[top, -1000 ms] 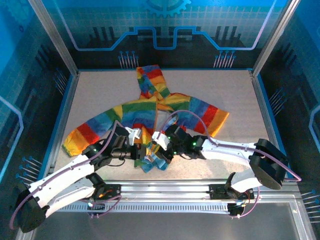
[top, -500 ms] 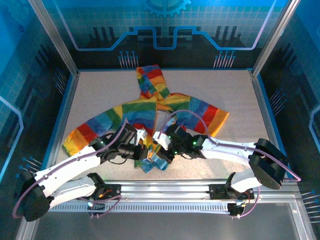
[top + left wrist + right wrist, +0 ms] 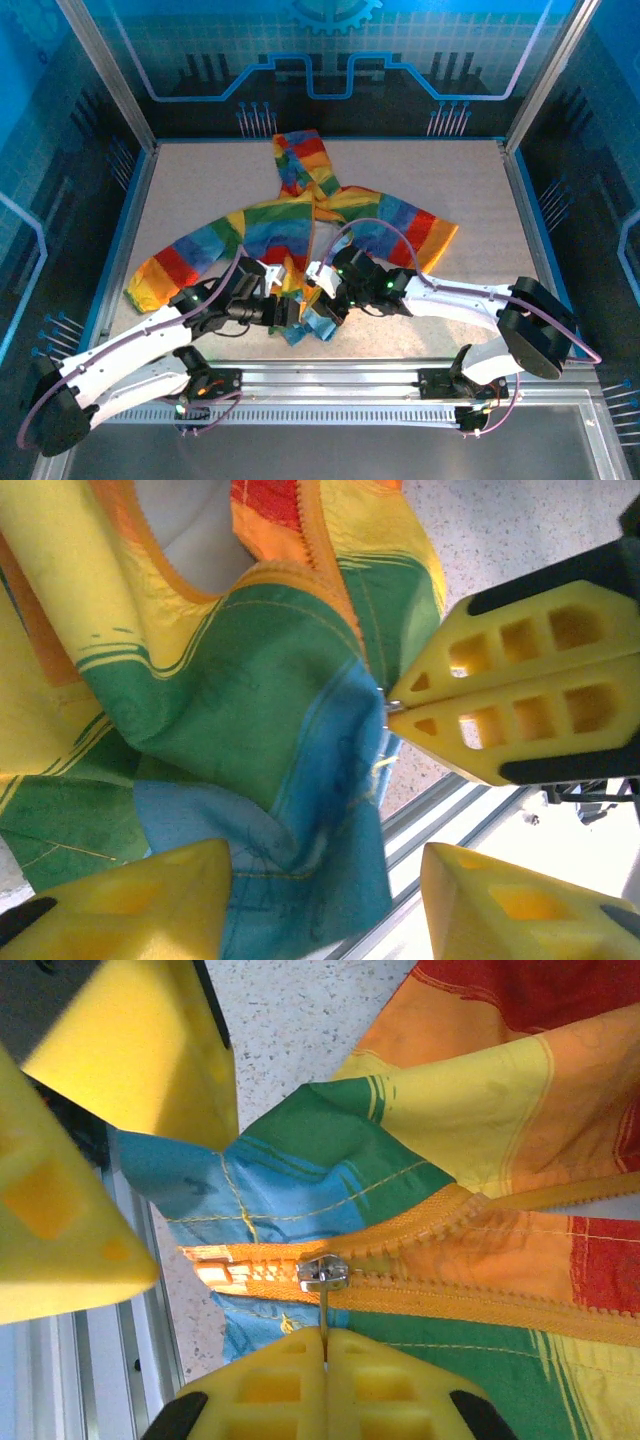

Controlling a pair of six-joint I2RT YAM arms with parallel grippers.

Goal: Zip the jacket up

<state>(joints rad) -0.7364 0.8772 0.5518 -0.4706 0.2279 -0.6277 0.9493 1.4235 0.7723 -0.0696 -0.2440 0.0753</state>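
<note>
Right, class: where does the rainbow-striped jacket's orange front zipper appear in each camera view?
Top external: centre frame, orange front zipper down the rainbow-striped jacket.
Left wrist: top middle, slanting toward the shut yellow right gripper.
Right wrist: across the centre, silver zipper pull pinched by that gripper.
Shared landmark: the jacket's blue hem band.

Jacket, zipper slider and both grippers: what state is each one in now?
jacket: spread out, front mostly unzipped, hem bunched.
zipper slider: near the bottom end, teeth beyond it apart.
left gripper: open, blue hem between its fingers.
right gripper: shut on the slider's pull.
</note>
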